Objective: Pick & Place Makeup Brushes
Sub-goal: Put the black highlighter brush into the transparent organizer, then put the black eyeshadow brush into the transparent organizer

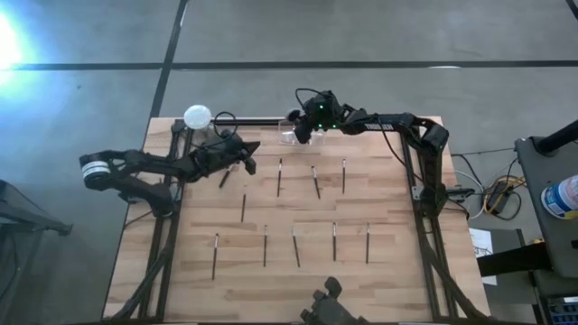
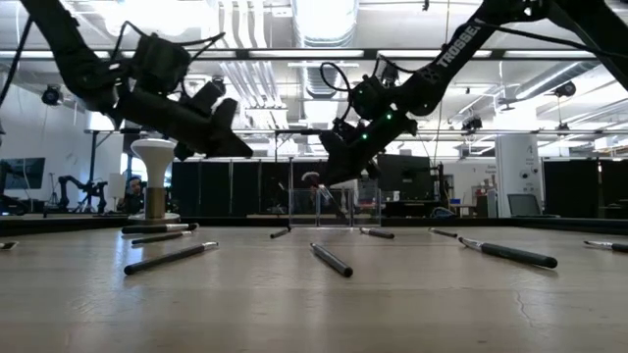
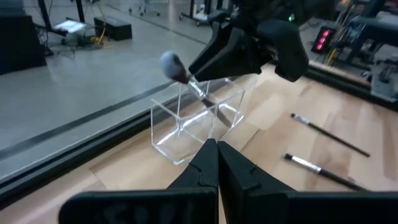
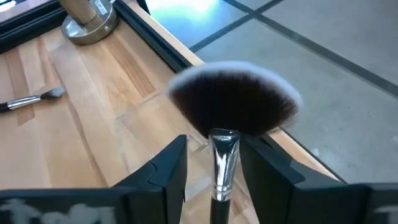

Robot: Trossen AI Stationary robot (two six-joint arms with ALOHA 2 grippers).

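Note:
Several thin dark makeup brushes [image 1: 295,248] lie flat in rows on the wooden table. At the far edge stands a small clear box [image 3: 193,118]. A fan brush [image 4: 233,106] leans out of it, head up, handle down inside. My right gripper [image 4: 214,142] hangs over the box, open, with a finger on each side of the brush's metal ferrule. My left gripper [image 3: 217,152] is shut and empty, in the air left of the box and pointing at it, above one brush [image 1: 224,178] on the table. My right gripper comes down on the fan brush from above, its fingers beside the ferrule [image 4: 224,155] just below the head. A gap shows at one finger [image 4: 171,165]. Whether the other finger [image 4: 264,165] touches the ferrule, I cannot tell. The brush's lower end is in the box.
A white ball-topped metal stand [image 1: 197,116] sits at the table's far left corner, close to my left arm. A dark rail [image 1: 262,121] runs along the far edge. Another dark device [image 1: 327,307] pokes in at the near edge. Brushes [image 2: 332,260] lie scattered across the middle.

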